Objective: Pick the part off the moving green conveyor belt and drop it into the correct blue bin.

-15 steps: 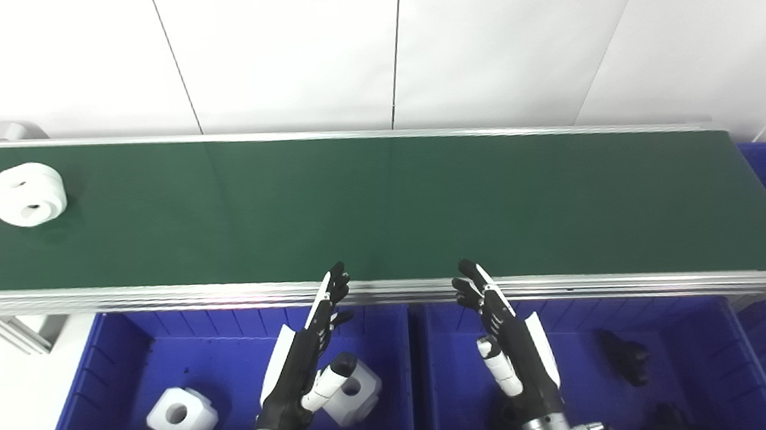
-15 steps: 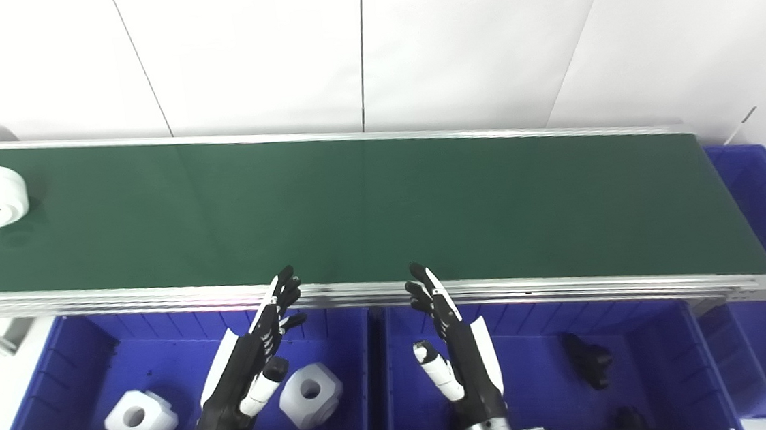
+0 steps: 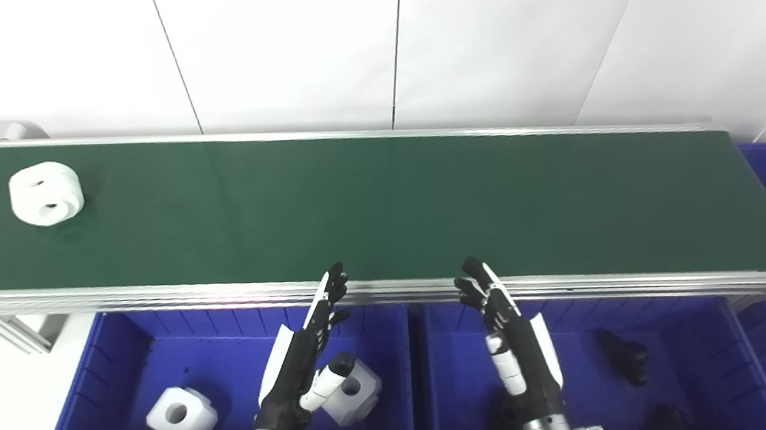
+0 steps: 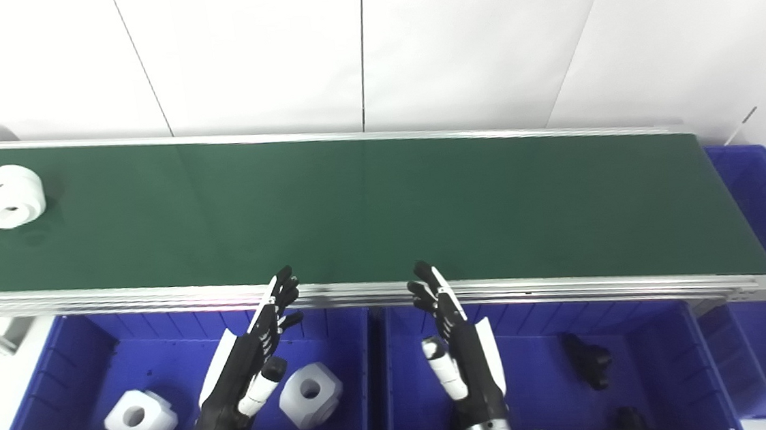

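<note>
The white part (image 3: 46, 193) lies on the green conveyor belt (image 3: 423, 198) at its far left end, well apart from both hands. It is a rounded white block with two holes on its upper face. Nothing holds it, so I judge the task to be at its very beginning: the pick is not yet done, and the drop also is left.

The left hand (image 3: 305, 358) hangs over the left blue bin (image 3: 88, 375), fingers stretched and a little apart, with their tips at the near rail of the belt; it holds nothing. The right hand (image 3: 512, 341) hangs over the right blue bin (image 3: 727, 331) in the same manner, fingers apart and empty.

In the left bin there are already two white blocks (image 3: 181, 415), each with one hole, one of them partly hidden behind the left hand. In the right bin there are dark parts (image 3: 625, 356). Because of this, I think the white part belongs in the left bin.

The left eye view shows more of the metal frame under the belt's left end. The right eye view shows more of a third blue bin (image 4: 765, 212) at the right end of the belt, and it shows the second white block less covered.
</note>
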You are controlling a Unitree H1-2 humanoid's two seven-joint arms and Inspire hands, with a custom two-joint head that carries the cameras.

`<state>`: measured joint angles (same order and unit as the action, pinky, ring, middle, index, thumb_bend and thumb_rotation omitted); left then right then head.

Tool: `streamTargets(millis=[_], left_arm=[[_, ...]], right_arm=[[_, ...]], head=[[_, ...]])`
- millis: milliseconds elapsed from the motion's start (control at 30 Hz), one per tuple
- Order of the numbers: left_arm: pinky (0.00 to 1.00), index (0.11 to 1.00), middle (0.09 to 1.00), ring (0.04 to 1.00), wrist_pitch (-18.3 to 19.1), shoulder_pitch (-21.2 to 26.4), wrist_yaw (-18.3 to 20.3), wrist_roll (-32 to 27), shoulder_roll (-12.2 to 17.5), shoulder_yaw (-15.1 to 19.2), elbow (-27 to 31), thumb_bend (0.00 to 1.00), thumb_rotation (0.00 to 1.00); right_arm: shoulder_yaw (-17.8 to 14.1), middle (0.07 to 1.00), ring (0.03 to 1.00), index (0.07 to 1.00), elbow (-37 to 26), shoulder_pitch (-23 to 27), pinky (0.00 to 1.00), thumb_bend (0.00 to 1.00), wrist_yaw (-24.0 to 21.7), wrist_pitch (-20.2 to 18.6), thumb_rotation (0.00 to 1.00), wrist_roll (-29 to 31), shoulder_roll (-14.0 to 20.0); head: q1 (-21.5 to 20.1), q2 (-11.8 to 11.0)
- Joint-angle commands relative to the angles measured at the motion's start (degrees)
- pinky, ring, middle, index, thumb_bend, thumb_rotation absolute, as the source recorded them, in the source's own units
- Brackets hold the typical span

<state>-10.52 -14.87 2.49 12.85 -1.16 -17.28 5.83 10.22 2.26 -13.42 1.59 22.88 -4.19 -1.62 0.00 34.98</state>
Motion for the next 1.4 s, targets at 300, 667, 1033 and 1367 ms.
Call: streamTargets(millis=[300, 667, 1033, 1367], left_arm=[[0.91, 0.988, 1.000, 0.995, -6.2, 1.5, -3.8, 0.8, -1.5, 2.1, -1.6, 0.84, 1.00], [0.91, 0.981, 0.998, 0.988, -6.4, 1.2, -4.1, 1.7, -2.6, 1.9, -1.5, 0.84, 1.00], [0.91, 0.982, 0.998, 0.987, -5.9, 1.3, -3.6, 1.3, -2.7, 1.5, -2.0, 0.85, 1.00], [0.89, 0.978, 0.994, 0.983, -6.9, 1.4, -4.2, 1.8, -3.4, 0.8, -4.2, 0.87, 1.00]], right_arm=[[-1.9, 0.931, 0.886, 0.952, -2.5, -0.7, 0.87, 0.85, 0.0, 0.2, 1.00, 0.9, -1.4], [-1.9, 0.944, 0.903, 0.956, -3.0, -0.9, 0.89, 0.86, -1.1, -0.9, 1.00, 2.1, -0.8], [-2.1, 0.938, 0.891, 0.950, -1.2, -0.3, 0.87, 0.85, -1.3, 0.8, 1.00, 0.7, -0.4], [-2.4, 0.932, 0.886, 0.943, 0.2, -0.1, 0.86, 0.85, -1.9, 2.0, 1.00, 0.9, 0.7]], head=[[0.5, 0.1], [1.2, 0.4], [2.0, -0.3], [7.0, -4.2]])
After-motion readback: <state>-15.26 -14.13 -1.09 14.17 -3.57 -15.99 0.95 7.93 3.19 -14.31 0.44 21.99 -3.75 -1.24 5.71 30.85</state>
